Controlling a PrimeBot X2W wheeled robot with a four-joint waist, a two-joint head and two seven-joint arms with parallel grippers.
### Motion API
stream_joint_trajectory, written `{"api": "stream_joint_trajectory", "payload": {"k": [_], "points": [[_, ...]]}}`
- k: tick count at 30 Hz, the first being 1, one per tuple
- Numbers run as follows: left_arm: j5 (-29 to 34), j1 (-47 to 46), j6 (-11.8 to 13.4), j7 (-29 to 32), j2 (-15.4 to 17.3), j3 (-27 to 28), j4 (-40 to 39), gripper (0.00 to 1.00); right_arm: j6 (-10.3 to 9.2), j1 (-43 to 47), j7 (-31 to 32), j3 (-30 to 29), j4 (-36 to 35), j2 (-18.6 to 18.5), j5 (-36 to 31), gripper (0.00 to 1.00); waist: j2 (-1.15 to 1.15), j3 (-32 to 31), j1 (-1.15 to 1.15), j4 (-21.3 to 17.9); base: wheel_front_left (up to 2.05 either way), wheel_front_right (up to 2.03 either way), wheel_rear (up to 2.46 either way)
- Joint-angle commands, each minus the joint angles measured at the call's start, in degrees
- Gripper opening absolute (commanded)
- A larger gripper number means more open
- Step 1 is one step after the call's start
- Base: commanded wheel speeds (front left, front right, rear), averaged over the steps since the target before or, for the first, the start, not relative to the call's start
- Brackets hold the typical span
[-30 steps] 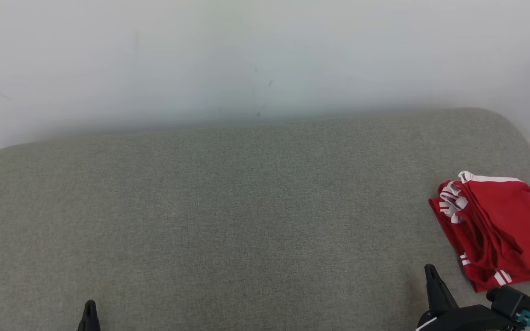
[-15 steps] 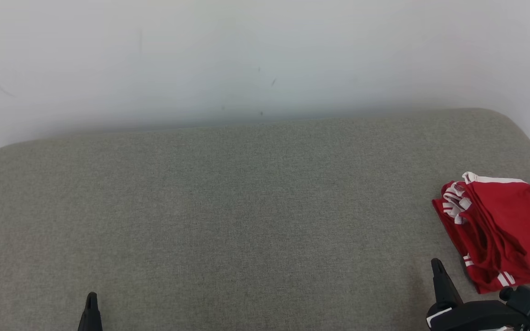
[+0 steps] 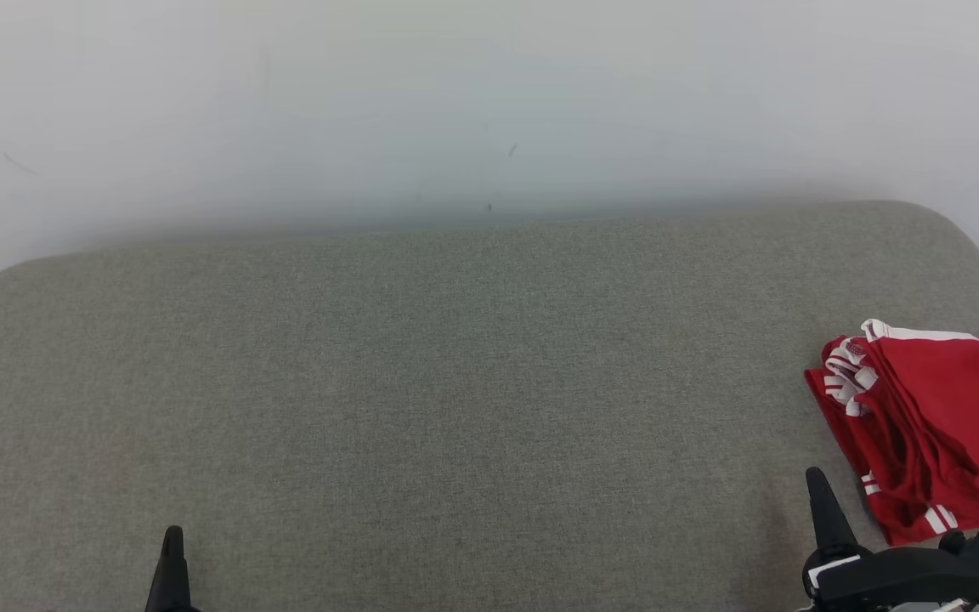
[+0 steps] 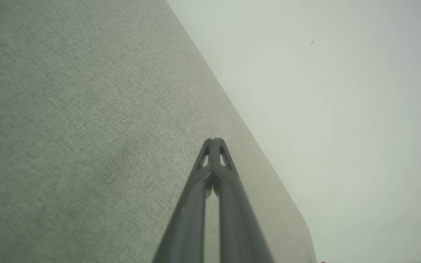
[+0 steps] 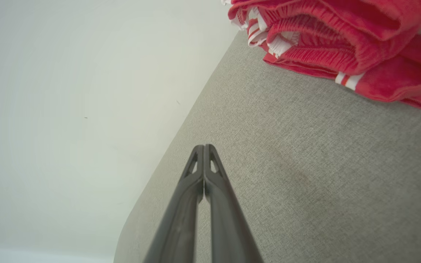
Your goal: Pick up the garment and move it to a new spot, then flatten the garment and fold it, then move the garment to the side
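Left gripper [image 4: 213,140]: nearest, at the low left of the head view; closed tip to tip, holding nothing, poised over bare fabric.
Right gripper [image 5: 203,146]: nearest on the right; likewise closed tip to tip and empty, pointing past the near-left corner of the bundle, close beside it but apart.
Garment [image 3: 923,421]: red with white stripes, lying just beyond and to the right of the right gripper, at the right end of the cushion; partly cut off by the head view's right edge.
Garment shape: stacked in several layers, with elastic edges and striped hems along one side in the right wrist view; compact, though a little uneven and puffy rather than crisp.
Cushion [image 3: 421,374]: grey-green woven upholstery, wide and bare across the middle and left, rounded at both far corners.
Wall [image 3: 472,102]: farthest, plain white, with a few faint marks.
Done, by the look of it: picked up, flattened, folded and parked at the side, judging from the layered bundle off to the right and two empty grippers.
Left to do: probably nothing beyond drawing the arms clear; perhaps a tidy of the loose edges for a neater fold.
Uncertain: any overhang past the cushion's right edge, hidden beyond the frame.
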Motion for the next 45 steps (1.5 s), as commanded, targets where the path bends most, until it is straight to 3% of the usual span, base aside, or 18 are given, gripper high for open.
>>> {"api": "stream_joint_trajectory", "payload": {"k": [1,45], "points": [[-1.89,-1.49,0.05,0.52,0.34,-0.06,-0.75,0.0,0.03,-1.26,0.41,-0.4,-0.88,0.11,1.8,0.0,0.0,0.02,0.0,0.07,0.0,0.0,0.0],[-23.98,-4.11,0.09,6.39,0.37,-0.55,-1.81,0.0,0.04,-1.37,5.32,-3.44,-4.72,0.61,23.66,0.0,0.0,0.54,0.0,1.61,0.0,0.0,0.0]]}}
